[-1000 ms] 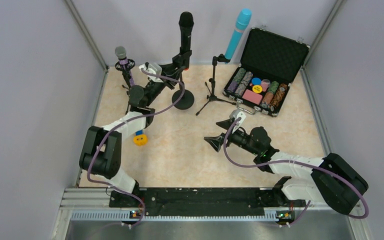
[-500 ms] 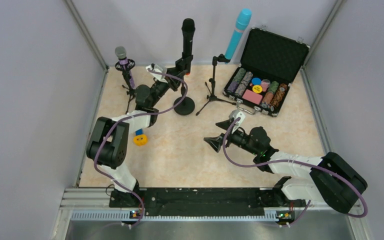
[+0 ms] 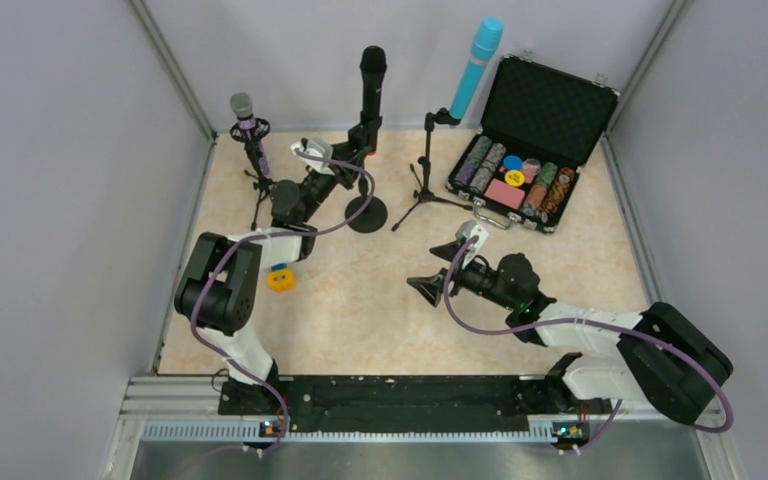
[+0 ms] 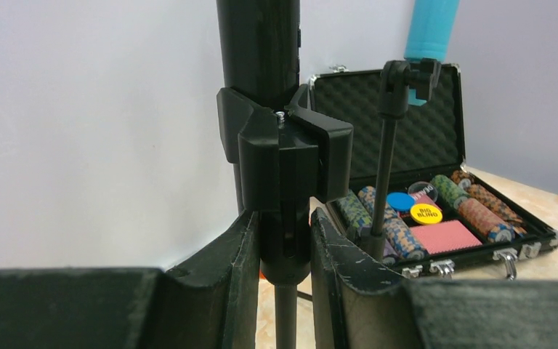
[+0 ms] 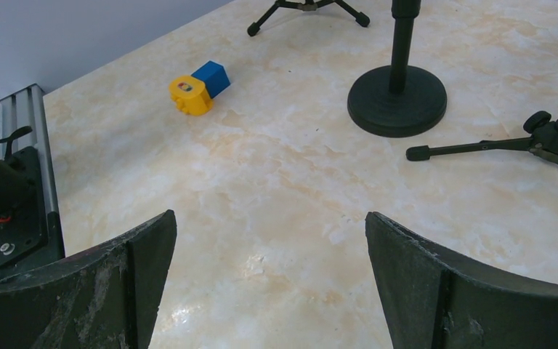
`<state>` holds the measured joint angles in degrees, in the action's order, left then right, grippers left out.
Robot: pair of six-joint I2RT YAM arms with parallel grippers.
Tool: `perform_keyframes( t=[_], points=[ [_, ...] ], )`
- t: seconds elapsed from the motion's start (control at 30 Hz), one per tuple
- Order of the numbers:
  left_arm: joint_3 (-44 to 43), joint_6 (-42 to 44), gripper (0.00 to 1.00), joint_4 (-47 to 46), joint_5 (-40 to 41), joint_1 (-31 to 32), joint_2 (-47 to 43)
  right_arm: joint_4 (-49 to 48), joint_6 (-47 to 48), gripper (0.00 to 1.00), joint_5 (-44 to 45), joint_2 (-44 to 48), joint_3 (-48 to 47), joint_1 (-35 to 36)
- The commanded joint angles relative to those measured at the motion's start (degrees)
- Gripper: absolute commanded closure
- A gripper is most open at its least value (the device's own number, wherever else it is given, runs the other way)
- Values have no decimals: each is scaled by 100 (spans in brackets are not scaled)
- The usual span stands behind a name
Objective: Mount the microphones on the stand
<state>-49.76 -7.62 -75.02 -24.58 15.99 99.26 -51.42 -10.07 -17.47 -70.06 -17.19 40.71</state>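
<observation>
The black microphone (image 3: 372,72) stands upright in the clip (image 4: 283,145) of a round-base stand (image 3: 366,213). My left gripper (image 3: 358,142) is shut on the stand's neck just under the clip, a finger on each side in the left wrist view (image 4: 283,222). The purple microphone (image 3: 243,108) sits on a tripod stand at the far left. The light blue microphone (image 3: 475,58) sits on a second tripod stand (image 3: 423,165). My right gripper (image 3: 432,268) is wide open and empty over the bare table (image 5: 270,225).
An open black case of poker chips (image 3: 535,130) lies at the back right. A yellow and blue toy block (image 3: 280,277) lies near the left arm. The walls close in at the back and sides. Tripod legs (image 5: 479,147) spread across the tabletop.
My left gripper has moved the round-base stand with the black microphone a little. The right arm has not moved.
</observation>
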Motion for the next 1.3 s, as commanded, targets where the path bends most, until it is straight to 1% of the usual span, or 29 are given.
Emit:
perform_keyframes(
  t=[0.0,0.1,0.17,0.23,0.33,0.43,0.53,0.63,0.67,0.8,0.93,1.1,1.23,1.27],
  points=[
    [28,-85,100,-1203,145,-26,49,-226,81,2,-125,-10,-116,-45],
    [84,-139,99,-1282,147,-26,89,-190,86,2,-112,4,-110,-43],
    [147,-124,92,-1286,155,-27,64,-180,105,2,-107,-6,-133,-46],
    [218,-90,80,-1287,187,-26,14,-149,124,1,-136,-60,-171,-45],
    [294,-1,51,-1267,202,-28,-43,-118,144,2,-155,-122,-240,-45],
    [375,31,24,-1319,275,-26,-97,-175,130,2,-162,-155,-255,-41],
    [422,16,12,-1405,327,-26,-125,-85,132,2,-234,-139,-322,-45],
    [466,-33,3,-1451,336,-30,-156,-28,129,1,-281,-116,-372,-46],
    [484,-45,1,-1457,336,-26,-176,-26,122,1,-291,-119,-387,-41],
    [612,-86,1,-1474,394,-26,-309,8,118,1,-375,-130,-461,-41],
    [761,-207,1,-1325,467,-26,-507,284,110,1,-464,-148,-662,-45],
    [946,-530,1,-684,409,-26,-877,442,109,1,-510,-108,-786,-45],
    [1091,-701,1,-93,9,-26,-1244,673,109,1,-526,-44,-894,-41],
    [1112,-783,1,199,-81,-26,-1356,695,103,1,-535,-49,-917,-47]
  ],
)
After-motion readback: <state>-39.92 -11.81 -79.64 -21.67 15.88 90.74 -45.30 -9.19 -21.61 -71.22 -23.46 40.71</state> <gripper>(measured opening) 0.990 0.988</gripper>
